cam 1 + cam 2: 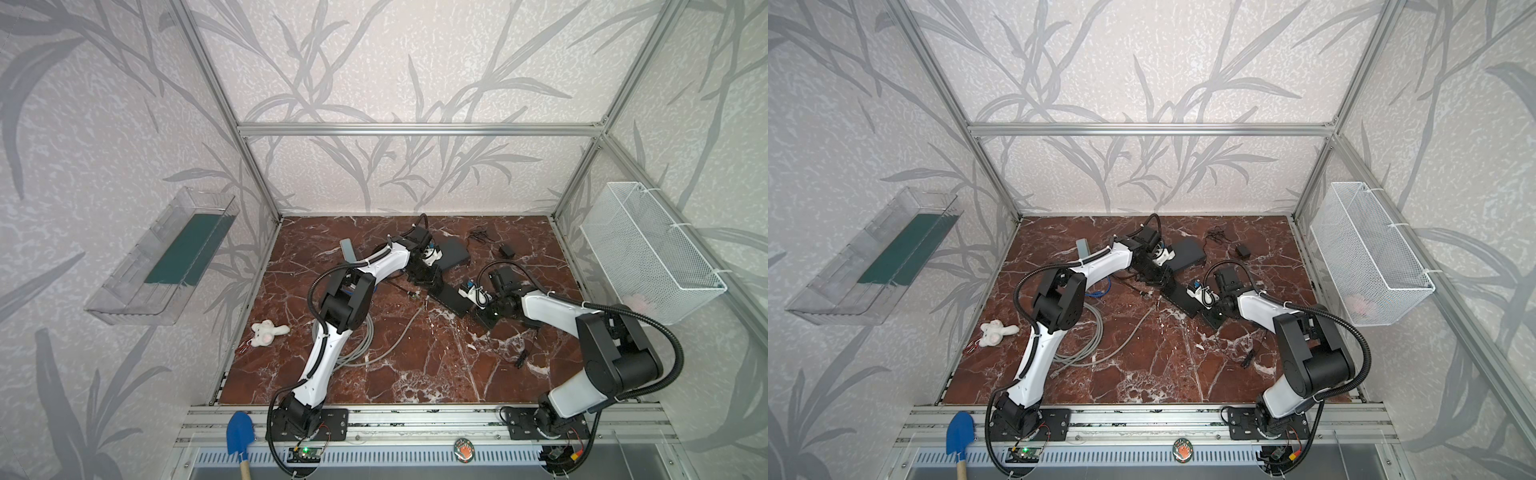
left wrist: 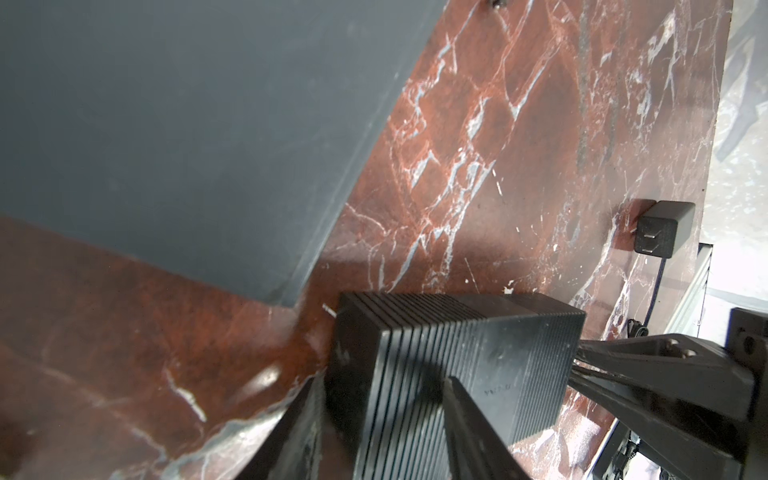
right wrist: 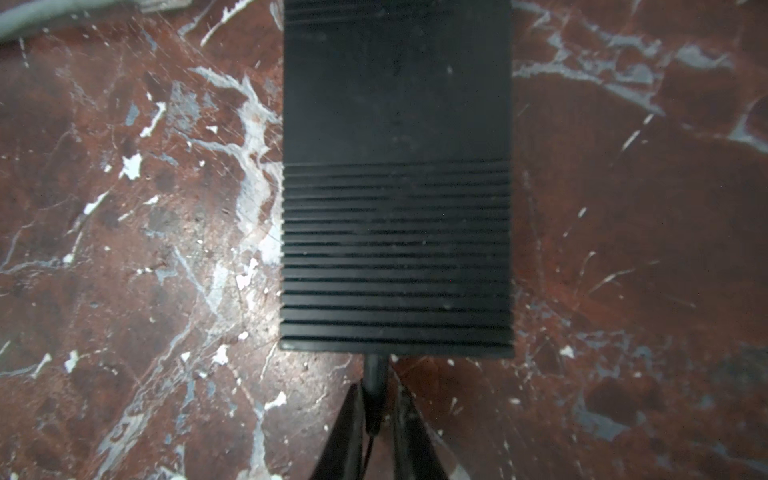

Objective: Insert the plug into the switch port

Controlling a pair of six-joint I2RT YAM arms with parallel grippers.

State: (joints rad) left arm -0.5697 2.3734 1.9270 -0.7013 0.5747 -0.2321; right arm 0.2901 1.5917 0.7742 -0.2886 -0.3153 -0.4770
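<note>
Mid tabletop [image 1: 415, 365], switch [image 1: 451, 301] lying far-left to near-right, far-left end clenched in left jaws — presumably braced against the push. At its near-right end face, plug [image 3: 375, 368] nose-on, pointing far-left along that same axis, cord trailing back, straddled by right jaws set narrow — whether clamped, cannot tell

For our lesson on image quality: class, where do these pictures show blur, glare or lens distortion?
Right wrist view: ribbed switch and plug slightly soft. Left wrist view: near grey box blurred, glare on the marble tabletop. Both top views: wide-angle lens splays the frame posts.
</note>
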